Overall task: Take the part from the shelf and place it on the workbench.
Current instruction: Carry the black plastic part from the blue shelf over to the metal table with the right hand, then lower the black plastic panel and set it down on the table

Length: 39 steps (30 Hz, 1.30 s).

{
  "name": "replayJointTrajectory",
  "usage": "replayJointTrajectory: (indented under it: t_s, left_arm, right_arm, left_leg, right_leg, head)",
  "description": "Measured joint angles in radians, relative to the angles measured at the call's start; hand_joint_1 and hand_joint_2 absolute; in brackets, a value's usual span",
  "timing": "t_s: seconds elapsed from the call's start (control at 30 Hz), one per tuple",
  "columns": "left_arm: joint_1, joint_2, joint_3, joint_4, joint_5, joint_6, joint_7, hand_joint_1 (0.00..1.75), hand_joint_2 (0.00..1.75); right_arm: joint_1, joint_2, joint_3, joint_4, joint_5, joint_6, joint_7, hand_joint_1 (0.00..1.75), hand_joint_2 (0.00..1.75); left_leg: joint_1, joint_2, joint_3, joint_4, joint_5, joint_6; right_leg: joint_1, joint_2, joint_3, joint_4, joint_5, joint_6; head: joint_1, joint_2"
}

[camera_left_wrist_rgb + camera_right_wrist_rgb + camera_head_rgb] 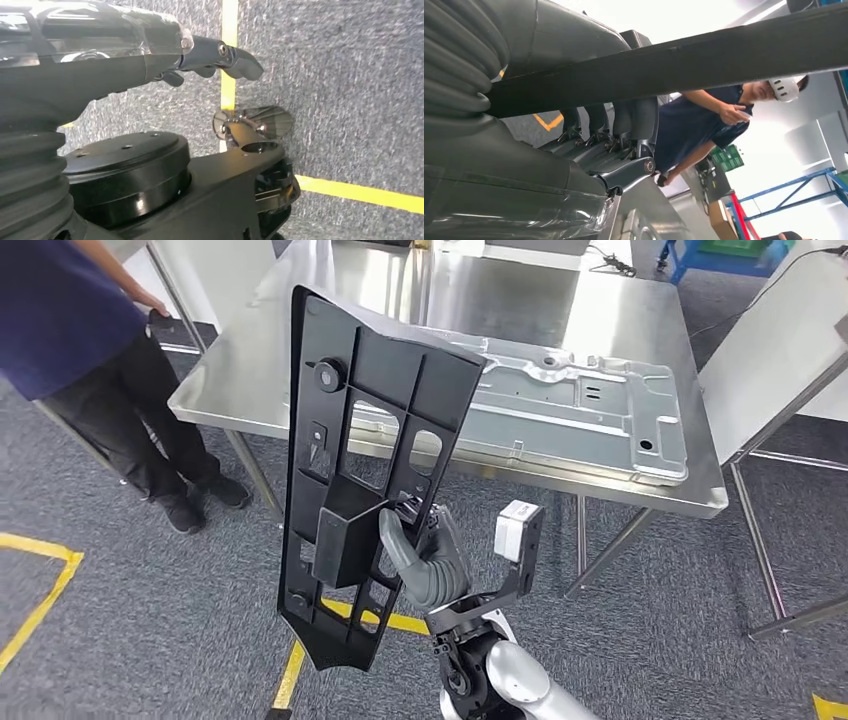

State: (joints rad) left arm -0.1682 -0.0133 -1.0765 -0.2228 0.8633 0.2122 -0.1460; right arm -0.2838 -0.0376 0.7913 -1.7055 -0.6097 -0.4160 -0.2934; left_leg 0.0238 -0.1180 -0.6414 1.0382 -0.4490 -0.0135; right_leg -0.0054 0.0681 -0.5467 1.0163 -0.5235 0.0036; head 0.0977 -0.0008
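Note:
The part is a long black plastic panel [360, 400] with cut-outs and ribs. It stands nearly upright in the air, in front of the steel workbench [600, 320]. My right hand [425, 555] grips it low down, the thumb lying across its ribbed face. In the right wrist view the fingers [609, 125] wrap the part's dark edge [674, 60]. My left hand [220, 55] hangs over the grey carpet, fingers stretched out and holding nothing.
A grey stamped metal panel [580, 405] lies across the workbench's near half. A person [90, 340] in dark clothes stands at the bench's left end. Another steel table [770, 350] stands to the right. Yellow floor lines [40, 600] cross the carpet.

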Motion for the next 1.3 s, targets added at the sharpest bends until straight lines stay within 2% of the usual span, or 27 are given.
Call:
replayJointTrajectory:
  t_s: [0.03, 0.07, 0.17, 0.2, 0.27, 0.43, 0.5, 0.57, 0.6, 0.63, 0.7, 0.73, 0.77, 0.8, 0.87, 0.9, 0.93, 0.97, 1.0, 1.03, 1.07, 1.1, 1.17, 1.23, 1.27, 1.3]
  left_arm:
    - [0.001, 0.001, 0.000, 0.000, -0.001, 0.000, 0.000, 0.00, 1.75]
    - [0.001, 0.002, 0.000, 0.000, -0.001, 0.000, 0.001, 0.00, 1.75]
    - [0.001, 0.004, 0.000, 0.000, 0.005, -0.001, -0.006, 0.00, 1.75]
    - [0.002, 0.004, 0.001, 0.000, 0.010, -0.003, -0.012, 0.00, 1.75]
    - [0.004, 0.005, 0.002, 0.000, 0.020, -0.006, -0.025, 0.00, 1.75]
    - [0.005, 0.005, 0.003, 0.000, 0.032, -0.011, -0.044, 0.00, 1.75]
    - [0.006, 0.005, 0.004, 0.000, 0.036, -0.012, -0.050, 0.00, 1.75]
    - [0.008, 0.003, 0.006, 0.000, 0.041, -0.014, -0.055, 0.00, 1.75]
    - [0.009, 0.002, 0.007, 0.000, 0.043, -0.015, -0.057, 0.00, 1.75]
    - [0.009, 0.002, 0.009, 0.000, 0.046, -0.016, -0.059, 0.00, 1.75]
    - [0.011, 0.001, 0.012, 0.000, 0.050, -0.020, -0.063, 0.00, 1.75]
    - [0.014, 0.000, 0.012, 0.000, 0.051, -0.021, -0.064, 0.00, 1.75]
    - [0.016, 0.000, 0.012, 0.000, 0.052, -0.022, -0.065, 0.00, 1.75]
    - [0.018, -0.001, 0.013, 0.000, 0.052, -0.022, -0.065, 0.00, 1.75]
    - [0.020, -0.003, 0.015, 0.000, 0.052, -0.023, -0.066, 0.00, 1.75]
    - [0.018, -0.003, 0.017, 0.000, 0.052, -0.023, -0.066, 0.00, 1.75]
    - [0.017, -0.003, 0.018, 0.000, 0.052, -0.023, -0.067, 0.00, 1.75]
    - [0.016, -0.004, 0.019, 0.000, 0.052, -0.024, -0.067, 0.00, 1.75]
    - [0.015, -0.004, 0.020, 0.000, 0.053, -0.024, -0.067, 0.00, 1.75]
    - [0.015, -0.005, 0.021, 0.000, 0.055, -0.024, -0.068, 0.00, 1.75]
    - [0.015, -0.005, 0.023, 0.000, 0.057, -0.025, -0.068, 0.00, 1.75]
    - [0.014, -0.005, 0.025, 0.000, 0.059, -0.025, -0.069, 0.00, 1.75]
    - [0.014, -0.005, 0.029, 0.000, 0.061, -0.028, -0.069, 0.00, 1.75]
    - [0.018, -0.005, 0.031, 0.000, 0.062, -0.030, -0.068, 0.00, 1.75]
    - [0.021, -0.005, 0.032, 0.000, 0.062, -0.031, -0.068, 0.00, 1.75]
    - [0.022, -0.004, 0.033, 0.000, 0.063, -0.031, -0.068, 0.00, 1.75]
  right_arm:
    - [-0.001, 0.002, 0.000, 0.000, -0.003, 0.001, 0.000, 1.75, 1.75]
    - [-0.002, 0.004, 0.001, 0.000, -0.006, 0.003, 0.000, 1.75, 1.75]
    - [-0.004, 0.008, 0.002, 0.000, -0.020, 0.009, -0.001, 1.75, 1.75]
    - [-0.004, 0.008, 0.002, 0.001, -0.024, 0.010, -0.002, 1.75, 1.75]
    - [-0.003, 0.008, 0.003, 0.001, -0.027, 0.010, -0.003, 1.75, 1.75]
    - [0.003, 0.008, 0.005, 0.001, -0.026, 0.006, -0.005, 1.75, 1.75]
    - [0.009, 0.006, 0.005, 0.000, -0.024, 0.002, -0.007, 1.75, 1.75]
    - [0.016, 0.004, 0.006, -0.001, -0.021, -0.002, -0.008, 1.75, 1.75]
    - [0.016, 0.003, 0.007, -0.002, -0.019, -0.003, -0.009, 1.75, 1.75]
    - [0.016, 0.002, 0.008, -0.002, -0.019, -0.004, -0.009, 1.75, 1.75]
    - [0.019, 0.000, 0.010, -0.001, -0.018, -0.004, -0.009, 1.75, 1.75]
    - [0.023, -0.001, 0.011, 0.000, -0.018, -0.005, -0.009, 1.75, 1.75]
    - [0.026, -0.004, 0.012, 0.000, -0.018, -0.005, -0.009, 1.75, 1.75]
    - [0.029, -0.005, 0.012, 0.000, -0.018, -0.005, -0.009, 1.75, 1.75]
    - [0.032, -0.008, 0.013, 0.000, -0.018, -0.005, -0.009, 1.75, 1.75]
    - [0.034, -0.009, 0.014, 0.001, -0.018, -0.005, -0.009, 1.75, 1.75]
    - [0.036, -0.010, 0.014, 0.002, -0.018, -0.005, -0.008, 1.75, 1.75]
    - [0.040, -0.011, 0.014, 0.003, -0.018, -0.005, -0.008, 1.75, 1.75]
    - [0.042, -0.013, 0.014, 0.004, -0.018, -0.005, -0.008, 1.75, 1.75]
    - [0.042, -0.014, 0.014, 0.005, -0.018, -0.006, -0.007, 1.75, 1.75]
    - [0.041, -0.013, 0.014, 0.004, -0.018, -0.006, -0.007, 1.75, 1.75]
    - [0.038, -0.013, 0.014, 0.004, -0.017, -0.006, -0.007, 1.75, 1.75]
    - [0.035, -0.012, 0.013, 0.004, -0.017, -0.007, -0.007, 1.75, 1.75]
    - [0.036, -0.012, 0.014, 0.006, -0.018, -0.007, -0.007, 1.75, 1.75]
    - [0.037, -0.012, 0.014, 0.007, -0.018, -0.007, -0.007, 1.75, 1.75]
    - [0.037, -0.012, 0.014, 0.007, -0.018, -0.008, -0.007, 1.75, 1.75]
  left_leg:
    - [0.001, 0.002, -0.001, -0.001, 0.001, -0.005]
    - [0.000, 0.008, 0.000, -0.008, 0.003, 0.000]
    - [-0.005, 0.033, 0.006, -0.024, 0.009, 0.022]
    - [-0.005, 0.036, 0.007, -0.026, 0.011, 0.021]
    - [-0.005, 0.046, 0.010, -0.030, 0.014, 0.015]
    - [-0.006, 0.065, 0.014, -0.032, 0.008, 0.004]
    - [-0.009, 0.070, 0.024, -0.049, 0.003, 0.017]
    - [-0.009, 0.077, 0.059, -0.086, 0.003, 0.036]
    - [-0.008, 0.082, 0.078, -0.099, 0.003, 0.040]
    - [-0.006, 0.087, 0.093, -0.108, 0.004, 0.040]
    - [-0.005, 0.100, 0.106, -0.111, -0.001, 0.036]
    - [-0.003, 0.105, 0.109, -0.110, -0.006, 0.032]
    - [-0.001, 0.108, 0.114, -0.109, -0.012, 0.026]
    - [0.003, 0.110, 0.120, -0.107, -0.019, 0.019]
    - [0.014, 0.107, 0.133, -0.099, -0.038, 0.001]
    - [0.018, 0.104, 0.137, -0.092, -0.048, -0.008]
    - [0.020, 0.100, 0.136, -0.085, -0.057, -0.017]
    - [0.021, 0.096, 0.133, -0.077, -0.065, -0.025]
    - [0.022, 0.091, 0.132, -0.072, -0.070, -0.032]
    - [0.022, 0.088, 0.130, -0.066, -0.074, -0.037]
    - [0.023, 0.090, 0.122, -0.046, -0.072, -0.041]
    - [0.023, 0.099, 0.100, -0.007, -0.065, -0.044]
    - [0.020, 0.119, 0.011, 0.122, -0.066, -0.046]
    - [0.016, 0.125, -0.085, 0.231, -0.113, -0.043]
    - [0.014, 0.126, -0.117, 0.249, -0.138, -0.040]
    - [0.010, 0.126, -0.134, 0.235, -0.150, -0.035]
  right_leg:
    - [0.001, -0.007, -0.001, -0.006, 0.001, -0.003]
    - [0.000, -0.010, 0.000, -0.012, 0.004, 0.003]
    - [-0.001, -0.013, 0.003, -0.024, 0.008, 0.015]
    - [0.000, -0.015, 0.003, -0.024, 0.010, 0.009]
    - [0.001, -0.013, 0.002, -0.023, 0.012, 0.004]
    - [0.000, 0.001, 0.002, -0.026, 0.013, 0.001]
    - [-0.003, 0.002, 0.007, -0.024, 0.030, 0.010]
    - [-0.003, -0.010, 0.012, -0.013, 0.043, 0.022]
    - [-0.002, -0.023, 0.006, 0.003, 0.032, 0.025]
    - [-0.002, -0.035, -0.009, 0.034, 0.005, 0.027]
    - [-0.007, -0.052, -0.070, 0.137, -0.057, 0.036]
    - [-0.012, -0.055, -0.103, 0.183, -0.073, 0.042]
    - [-0.016, -0.057, -0.123, 0.202, -0.071, 0.051]
    - [-0.022, -0.059, -0.126, 0.185, -0.045, 0.060]
    - [-0.035, -0.057, -0.087, 0.067, 0.043, 0.080]
    - [-0.038, -0.051, -0.066, 0.009, 0.065, 0.085]
    - [-0.039, -0.047, -0.052, -0.024, 0.073, 0.079]
    - [-0.037, -0.045, -0.048, -0.033, 0.066, 0.068]
    - [-0.033, -0.048, -0.048, -0.029, 0.051, 0.052]
    - [-0.032, -0.055, -0.044, -0.023, 0.047, 0.036]
    - [-0.032, -0.060, -0.036, -0.023, 0.041, 0.027]
    - [-0.032, -0.066, -0.024, -0.027, 0.034, 0.020]
    - [-0.029, -0.076, 0.008, -0.038, 0.017, 0.010]
    - [-0.025, -0.083, 0.041, -0.045, -0.005, 0.004]
    - [-0.024, -0.083, 0.058, -0.047, -0.018, 0.003]
    - [-0.024, -0.083, 0.079, -0.049, -0.033, 0.003]
  head:
    - [0.001, 0.000]
    - [-0.001, 0.000]
    - [-0.007, 0.000]
    - [-0.009, 0.000]
    - [-0.013, 0.000]
    - [-0.019, 0.000]
    - [-0.021, 0.000]
    - [-0.023, 0.000]
    - [-0.022, 0.000]
    - [-0.020, 0.000]
    - [-0.012, 0.000]
    - [-0.006, 0.000]
    - [0.002, 0.000]
    - [0.013, 0.000]
    - [0.037, 0.000]
    - [0.047, 0.000]
    - [0.054, 0.000]
    - [0.055, 0.000]
    - [0.053, 0.000]
    - [0.048, 0.000]
    - [0.041, 0.000]
    - [0.035, 0.000]
    - [0.026, 0.000]
    - [0.025, 0.000]
    - [0.024, 0.000]
    - [0.022, 0.000]
